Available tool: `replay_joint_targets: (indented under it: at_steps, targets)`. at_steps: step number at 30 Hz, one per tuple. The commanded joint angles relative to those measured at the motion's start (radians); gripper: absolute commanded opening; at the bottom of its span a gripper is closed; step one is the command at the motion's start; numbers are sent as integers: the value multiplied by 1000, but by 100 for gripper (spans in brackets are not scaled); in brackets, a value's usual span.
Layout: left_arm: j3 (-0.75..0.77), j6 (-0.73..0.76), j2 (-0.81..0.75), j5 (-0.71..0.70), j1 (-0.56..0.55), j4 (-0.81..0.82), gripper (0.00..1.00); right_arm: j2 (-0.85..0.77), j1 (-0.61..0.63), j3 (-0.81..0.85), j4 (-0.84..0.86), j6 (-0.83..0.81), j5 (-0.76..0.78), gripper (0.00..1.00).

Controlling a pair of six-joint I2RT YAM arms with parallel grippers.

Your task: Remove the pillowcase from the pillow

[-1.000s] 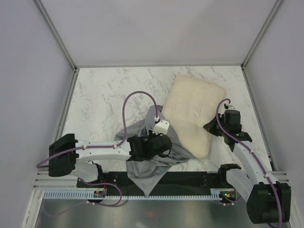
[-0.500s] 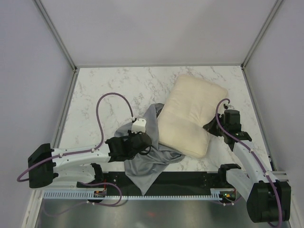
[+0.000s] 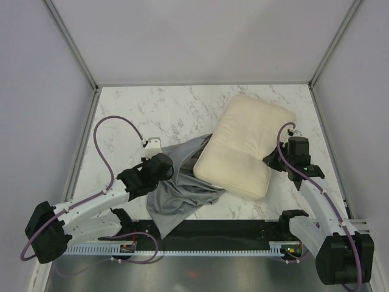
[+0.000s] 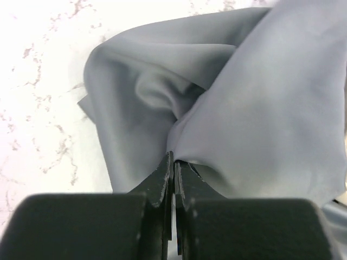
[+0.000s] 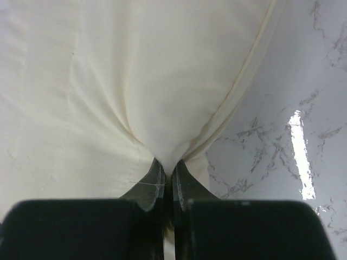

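- Step in hand: the separation pull. I hold the pillowcase (image 3: 182,194) with one arm and the pillow (image 3: 246,149) with the other.
- Left gripper (image 4: 174,162): the jaws are pinched together on a fold of the grey pillowcase, and the cloth bunches into creases at the tips.
- Right gripper (image 5: 167,165): the jaws are clamped on the pillow's edge beside its seam. Puckers run out from the pinch.
- Pillow location: right of centre on the table (image 3: 134,115), with almost all of its cream surface bare.
- Pillowcase location: a crumpled heap left of the pillow. One tail hangs over the table's near edge.
- Contact: the cloth touches the pillow's near-left edge. I cannot tell whether that edge sits inside the opening or merely rests on the fabric.
- Progress, as I judge it: nearly complete, with only that last overlap left to clear.
- Next move calls for:
  - the left arm to draw the cloth leftward, low over the table;
  - the right arm to anchor the pillow so it does not drag along;
  - both grips to let go once a gap shows between cloth and pillow.
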Motion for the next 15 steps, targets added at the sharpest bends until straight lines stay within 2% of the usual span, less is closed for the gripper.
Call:
replay_joint_targets:
  at_steps: [1, 7, 11, 15]
  targets:
    - [-15, 48, -29, -6, 71, 28, 2, -11, -14, 74, 12, -34, 50, 0]
    - [0, 78, -49, 36, 191, 32, 2, 2, -29, 85, -8, -63, 84, 0]
    - [8, 132, -74, 126, 327, 29, 2, 6, -63, 81, -14, -79, 84, 0]
    - [2, 137, -114, 145, 415, 19, 2, 8, -78, 74, -14, -86, 87, 0]
